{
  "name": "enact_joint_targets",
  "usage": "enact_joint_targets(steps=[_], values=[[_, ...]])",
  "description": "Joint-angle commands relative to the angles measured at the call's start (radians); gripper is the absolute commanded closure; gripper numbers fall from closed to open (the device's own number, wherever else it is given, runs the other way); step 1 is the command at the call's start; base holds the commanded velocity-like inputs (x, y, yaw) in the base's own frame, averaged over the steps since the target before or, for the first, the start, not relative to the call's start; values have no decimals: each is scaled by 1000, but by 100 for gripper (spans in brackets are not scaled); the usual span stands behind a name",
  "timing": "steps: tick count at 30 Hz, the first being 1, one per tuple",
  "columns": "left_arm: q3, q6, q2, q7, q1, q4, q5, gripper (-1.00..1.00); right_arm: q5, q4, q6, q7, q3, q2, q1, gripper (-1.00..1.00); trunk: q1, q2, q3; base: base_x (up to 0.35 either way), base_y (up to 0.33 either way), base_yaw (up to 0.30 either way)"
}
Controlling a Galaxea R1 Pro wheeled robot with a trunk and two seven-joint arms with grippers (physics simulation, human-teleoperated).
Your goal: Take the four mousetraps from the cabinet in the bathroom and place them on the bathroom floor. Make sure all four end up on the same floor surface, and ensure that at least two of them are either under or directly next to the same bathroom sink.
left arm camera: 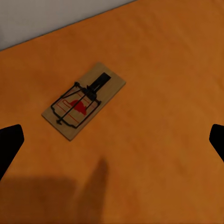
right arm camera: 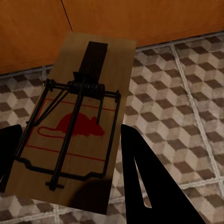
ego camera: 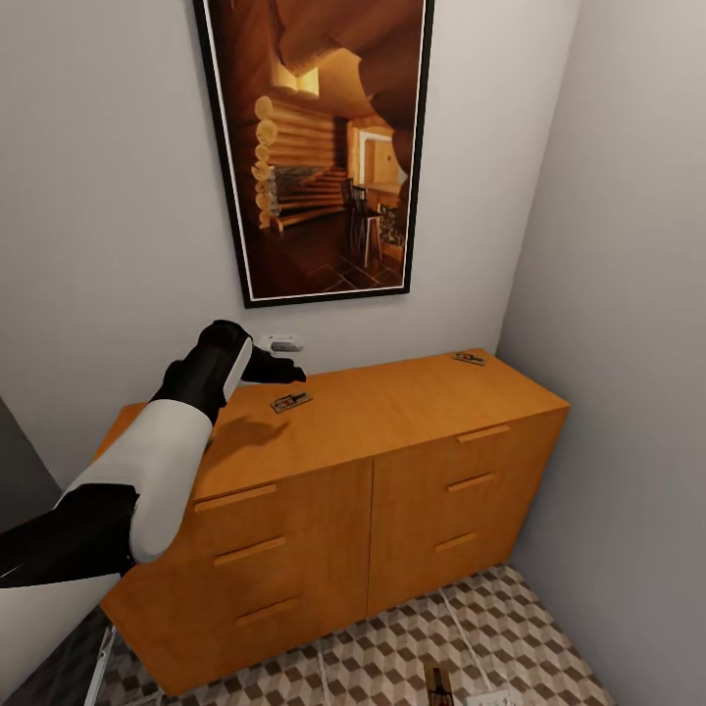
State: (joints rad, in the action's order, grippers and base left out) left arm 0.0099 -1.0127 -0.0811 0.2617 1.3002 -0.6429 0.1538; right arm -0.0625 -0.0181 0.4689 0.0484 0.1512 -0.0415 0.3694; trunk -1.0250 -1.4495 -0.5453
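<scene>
Mousetrap (right arm camera: 70, 126) red mouse print, no text | right pincer (right arm camera: 65, 154) pinching it | left pincer (left arm camera: 112, 140) spread over cabinet (ego camera: 392, 412)

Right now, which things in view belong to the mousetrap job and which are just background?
Job:
- mousetrap by the left gripper
- mousetrap at the cabinet's far right corner
- mousetrap in the right gripper
- cabinet
- bathroom floor
- left gripper, open

Background:
- framed log-cabin picture
</scene>
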Motion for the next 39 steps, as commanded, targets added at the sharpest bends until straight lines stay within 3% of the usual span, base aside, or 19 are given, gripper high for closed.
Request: enact_joint_targets(steps=[1, 24, 39], values=[[1, -3, 0, 8, 1, -1, 11, -100, -11, 1, 4, 8, 4, 0, 1, 100, 0, -1, -1, 0, 0, 0], [1, -1, -1, 10, 1, 51, 13, -100, -11, 1, 4, 8, 4, 0, 1, 100, 0, -1, -1, 0, 0, 0], [1, 4, 28, 10, 1, 98, 16, -100, -11, 1, 4, 8, 4, 0, 1, 100, 0, -1, -1, 0, 0, 0]])
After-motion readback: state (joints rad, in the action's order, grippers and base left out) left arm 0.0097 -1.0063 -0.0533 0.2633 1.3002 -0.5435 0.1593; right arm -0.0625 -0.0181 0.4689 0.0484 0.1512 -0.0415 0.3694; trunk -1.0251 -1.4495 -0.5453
